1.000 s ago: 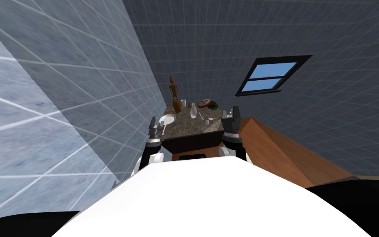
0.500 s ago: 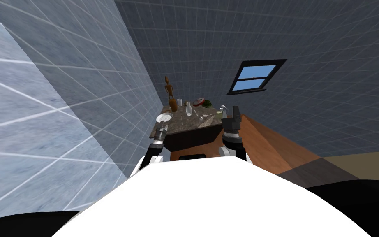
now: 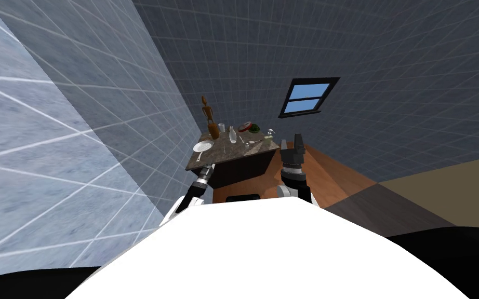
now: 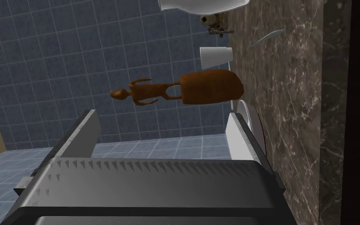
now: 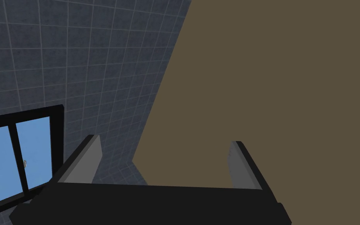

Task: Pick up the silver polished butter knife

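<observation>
A dark stone-topped table (image 3: pixel 230 150) stands against the tiled wall. Thin silver cutlery (image 3: pixel 248 141) lies near its middle; I cannot tell which piece is the butter knife. In the left wrist view a slim silver blade (image 4: pixel 267 38) lies on the marbled top (image 4: pixel 292 117) in front of a white cup (image 4: pixel 214 57). My left gripper (image 3: pixel 204 167) is low at the table's near left edge, open (image 4: pixel 159 133) and empty. Ahead of it are a brown wooden figure (image 4: pixel 210 86) and a plate's rim (image 4: pixel 249 113). My right gripper (image 3: pixel 292 141) is raised right of the table, open (image 5: pixel 161 156).
The tabletop also holds a wooden figure (image 3: pixel 208 117), a cup (image 3: pixel 222 126), a clear bottle (image 3: pixel 231 136), a white plate (image 3: pixel 203 146), a red-rimmed plate (image 3: pixel 244 126) and something green (image 3: pixel 254 127). A tiled wall runs close on the left; brown floor (image 3: pixel 332 176) lies to the right.
The whole head view has shifted: the table now looks slightly farther left. My left hand has dropped from beside the tabletop to its near edge.
</observation>
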